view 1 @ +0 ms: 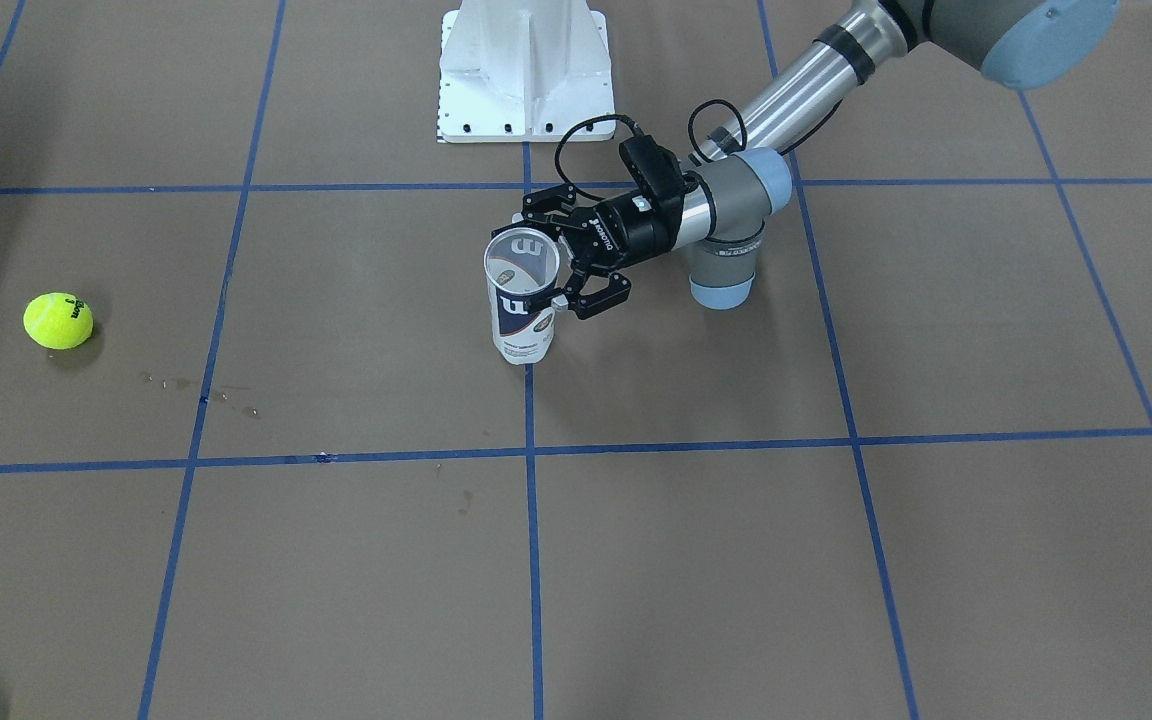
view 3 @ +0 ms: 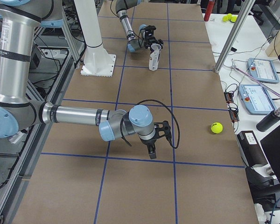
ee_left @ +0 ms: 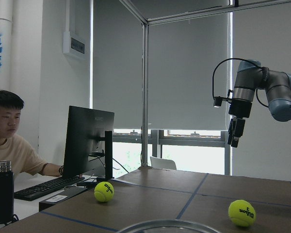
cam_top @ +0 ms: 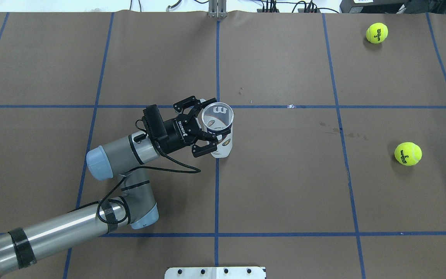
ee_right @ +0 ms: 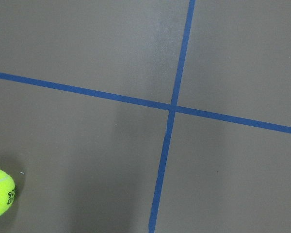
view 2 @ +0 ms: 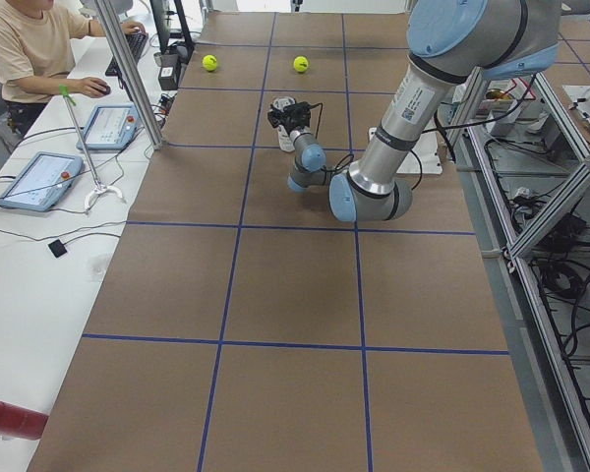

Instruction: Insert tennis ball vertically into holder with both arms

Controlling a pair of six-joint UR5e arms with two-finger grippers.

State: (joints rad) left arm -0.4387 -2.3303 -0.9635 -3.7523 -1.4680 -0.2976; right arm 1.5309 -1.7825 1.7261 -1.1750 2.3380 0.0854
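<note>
Centre table, the left gripper [cam_top: 206, 125] stands at the holder [cam_top: 223, 144], which is upright on the brown table [cam_top: 285, 186], mouth up and empty, astride a blue tape line. The jaws are spread wide to either side of the can's upper part, just under the rim. The lower pad [view 1: 562, 300] looks to meet the clear wall, but no firm clamp shows, so treat the can as not yet secured. By the look of it, the step in hand is steadying the holder. Close gently, because thin clear plastic will likely bow under a hard squeeze. Keep the fingers below the rim so the mouth is free, and hold the can plumb without dragging it. The right gripper [view 3: 151, 153] hangs point-down over the table well apart from the can, with nothing in it. Its fingers are parted wide. One tennis ball [cam_top: 408, 153] lies on that arm's side of the table, and its wrist camera catches a ball at the frame's lower left edge. A second ball [cam_top: 377, 33] sits toward the far corner. You would do well to send the right arm for the nearer ball once the can is held.
</note>
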